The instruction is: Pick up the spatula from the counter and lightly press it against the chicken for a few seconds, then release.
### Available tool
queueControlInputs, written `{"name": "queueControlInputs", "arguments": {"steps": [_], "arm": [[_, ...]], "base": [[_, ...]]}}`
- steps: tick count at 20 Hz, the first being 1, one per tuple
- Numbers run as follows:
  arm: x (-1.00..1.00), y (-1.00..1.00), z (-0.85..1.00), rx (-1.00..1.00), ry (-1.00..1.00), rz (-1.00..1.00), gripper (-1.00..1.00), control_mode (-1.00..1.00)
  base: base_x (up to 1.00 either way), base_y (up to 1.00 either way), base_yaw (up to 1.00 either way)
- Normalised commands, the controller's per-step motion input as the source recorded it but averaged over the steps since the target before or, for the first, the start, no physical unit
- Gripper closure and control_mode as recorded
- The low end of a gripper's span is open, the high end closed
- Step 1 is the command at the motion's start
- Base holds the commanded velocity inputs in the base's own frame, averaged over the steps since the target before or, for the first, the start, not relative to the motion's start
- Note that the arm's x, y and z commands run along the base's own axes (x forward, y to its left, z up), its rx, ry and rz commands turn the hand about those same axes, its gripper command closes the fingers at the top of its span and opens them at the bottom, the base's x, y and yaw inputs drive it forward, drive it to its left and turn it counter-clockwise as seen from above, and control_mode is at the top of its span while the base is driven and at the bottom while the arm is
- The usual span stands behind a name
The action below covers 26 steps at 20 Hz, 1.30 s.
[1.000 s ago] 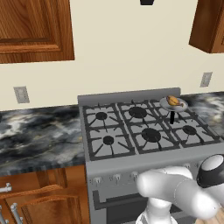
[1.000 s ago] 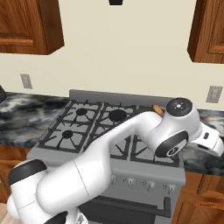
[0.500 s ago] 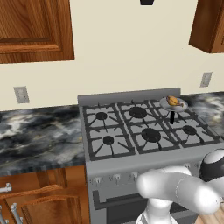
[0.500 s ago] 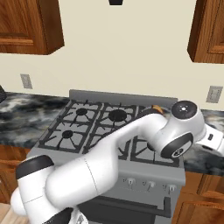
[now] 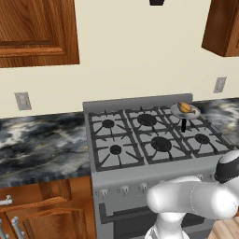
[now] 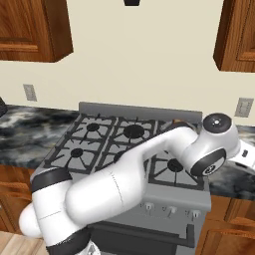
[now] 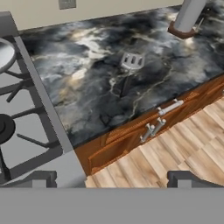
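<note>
Over the last second the white arm (image 6: 149, 157) has swung out to the right. Its dark-capped joint has travelled from above the right-hand burners to past the edge of the grey gas stove (image 5: 140, 173), and it has kept moving in the last half second. That carries the tool (image 7: 114, 179) off the stove and over the dark marbled worktop (image 7: 87, 65) on its right.

From the hand camera, the slotted metal spatula with a dark handle (image 7: 128, 74) lies flat on that worktop, well apart from the stove edge. Its head is toward the wall and its handle points toward the front lip. The tool's two finger tips stand wide apart with nothing between them, so it is open and empty, hanging well above the spatula.

The orange-brown piece of chicken (image 5: 185, 107) sits in a small round grey pan (image 5: 174, 111) on the rear right burner, untouched.

I judge this to be the approach to the pick. The spatula is in sight but lies above the middle of the hand view, so the tool likely needs to reach further out and come down onto the handle before closing.
</note>
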Motion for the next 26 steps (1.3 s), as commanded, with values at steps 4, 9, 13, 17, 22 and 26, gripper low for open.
{"name": "queueControlInputs", "arguments": {"steps": [4,9,13,17,22,26], "arm": [[0.05,-0.17,-0.2,0.05,0.0,0.0,-1.0,-1.0],[0.08,-0.12,-0.15,0.04,0.0,0.0,-1.0,-1.0],[0.14,-0.1,-0.03,0.06,0.0,0.0,-1.0,-1.0],[0.1,-0.11,0.0,0.05,0.0,0.0,-1.0,-1.0],[0.0,-0.14,-0.12,0.01,0.0,0.0,-1.0,-1.0],[0.0,-0.09,-0.19,0.0,0.01,0.0,-1.0,-1.0]], "base": [[0.0,0.0,0.0],[0.0,0.0,0.0],[0.0,0.0,0.0],[0.0,0.0,0.0],[0.0,0.0,0.0],[0.0,0.0,0.0]]}}
